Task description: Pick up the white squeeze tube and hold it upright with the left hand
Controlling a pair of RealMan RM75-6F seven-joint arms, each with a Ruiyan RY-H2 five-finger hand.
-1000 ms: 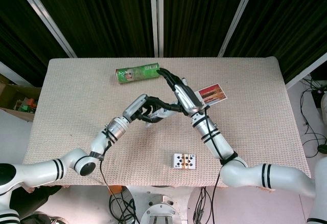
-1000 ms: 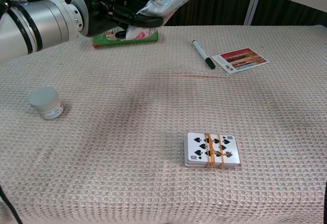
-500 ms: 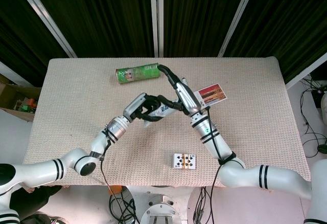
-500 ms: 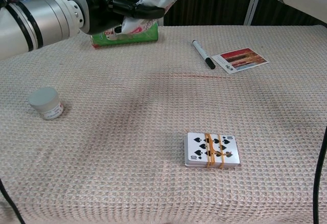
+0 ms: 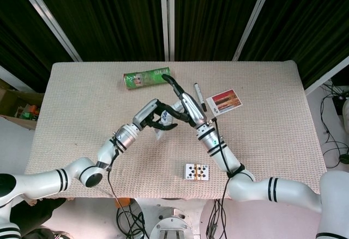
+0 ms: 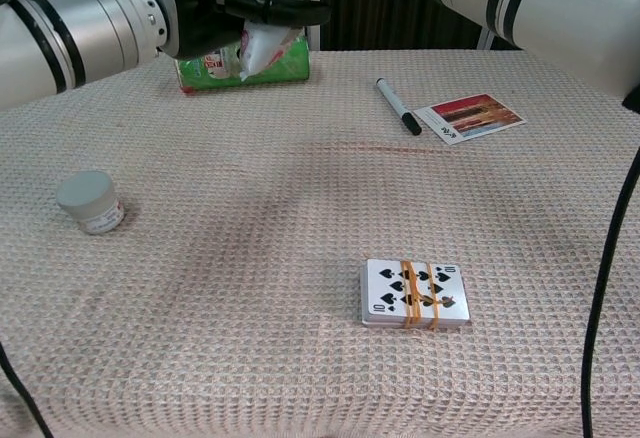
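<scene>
Chest view: left hand [image 6: 215, 3] grips the white tube [image 6: 262, 30], held near upright above the table's [image 6: 250, 258] far-left area, in front of the green can [image 6: 290, 63]. Head view: right hand [image 5: 184, 101] fingers spread, beside the tube, holding nothing. Card deck [image 6: 414, 295] near front edge.

Table [image 6: 200, 358]: can [image 5: 146, 78] lying near far edge, left of centre; pen [image 6: 398, 106] right of it, card [image 6: 469, 117] just beside pen; jar [image 6: 90, 202] near left edge; card deck [image 6: 414, 294] toward near edge.
</scene>
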